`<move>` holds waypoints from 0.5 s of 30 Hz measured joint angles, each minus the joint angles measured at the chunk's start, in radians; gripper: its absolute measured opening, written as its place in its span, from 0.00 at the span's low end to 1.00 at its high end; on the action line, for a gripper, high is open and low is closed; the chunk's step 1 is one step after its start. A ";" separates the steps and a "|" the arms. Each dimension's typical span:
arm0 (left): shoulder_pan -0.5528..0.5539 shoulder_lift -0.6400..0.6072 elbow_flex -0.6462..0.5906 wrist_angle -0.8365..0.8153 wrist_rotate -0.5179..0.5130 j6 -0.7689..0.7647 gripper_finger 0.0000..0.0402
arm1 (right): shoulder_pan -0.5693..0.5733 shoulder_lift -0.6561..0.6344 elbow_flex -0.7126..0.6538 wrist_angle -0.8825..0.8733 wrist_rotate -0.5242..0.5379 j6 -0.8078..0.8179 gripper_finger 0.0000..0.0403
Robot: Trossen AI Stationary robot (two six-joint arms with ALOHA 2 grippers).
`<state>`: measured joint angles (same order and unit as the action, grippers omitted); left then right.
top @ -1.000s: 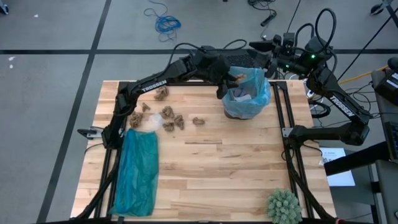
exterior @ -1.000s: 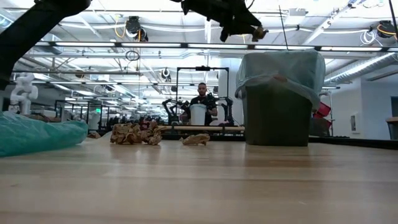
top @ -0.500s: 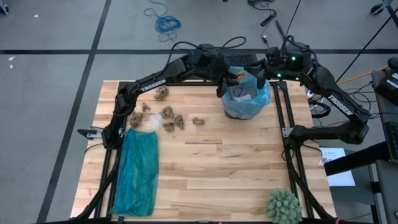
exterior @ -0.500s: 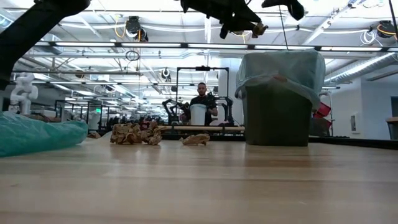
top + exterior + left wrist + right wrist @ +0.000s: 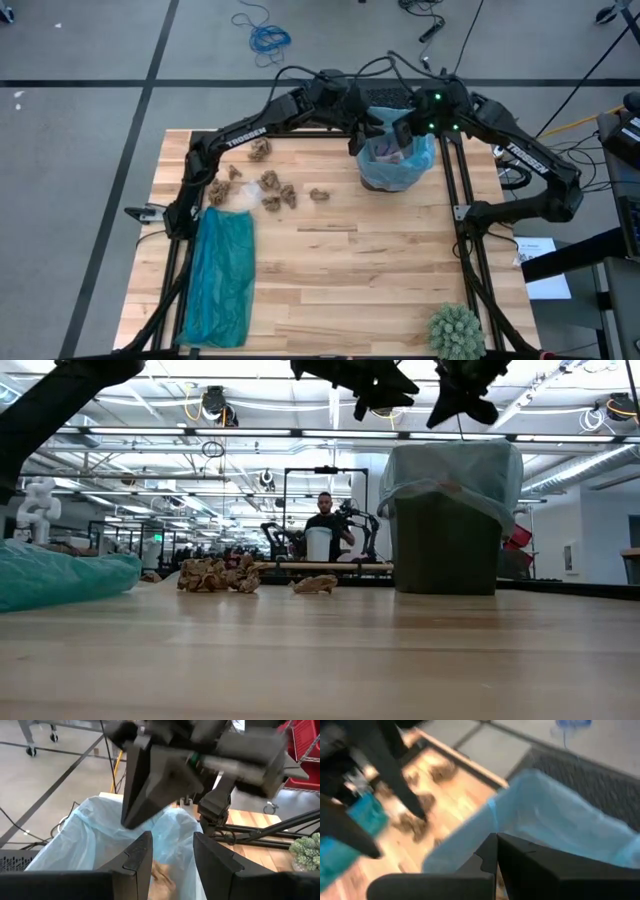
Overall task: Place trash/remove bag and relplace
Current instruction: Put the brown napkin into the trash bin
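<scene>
The trash-loading step looks to be in hand: the left tool hangs over the mouth of the bin, its fingers parted and empty, a brown scrap lying inside the pale blue bag below it; the bag lines the bin at the far right of the table; most of the trash, brown scraps and a white wad, lies well apart at the far left, beside the teal bag; the right tool is above the bin's far rim with its fingers together, holding nothing visible; a second ago the left tool held a scrap, now gone from it, and the right tool has come down toward the bin; the next move probably calls for the left arm to return for another scrap, clear of the right arm.
</scene>
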<state>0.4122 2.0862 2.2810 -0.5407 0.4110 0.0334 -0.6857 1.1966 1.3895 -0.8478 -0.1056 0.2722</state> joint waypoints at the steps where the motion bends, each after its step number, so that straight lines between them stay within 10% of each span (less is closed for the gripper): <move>1: 0.004 -0.011 0.000 -0.004 0.000 0.000 0.34 | 0.000 -0.010 0.000 0.024 -0.002 0.000 0.01; 5: 0.037 -0.112 0.000 -0.079 -0.029 0.008 0.34 | 0.000 -0.042 0.000 0.120 -0.049 0.003 0.02; 12: 0.072 -0.343 0.002 -0.678 -0.508 0.140 0.16 | 0.053 -0.023 0.001 0.200 -0.312 -0.054 0.04; 15: 0.095 -0.392 0.002 -0.899 -0.547 0.086 0.03 | 0.127 0.028 0.001 0.215 -0.316 -0.101 0.03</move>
<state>0.5069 1.6940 2.2833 -1.4398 -0.1360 0.1190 -0.5589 1.2246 1.3903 -0.6328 -0.4212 0.1712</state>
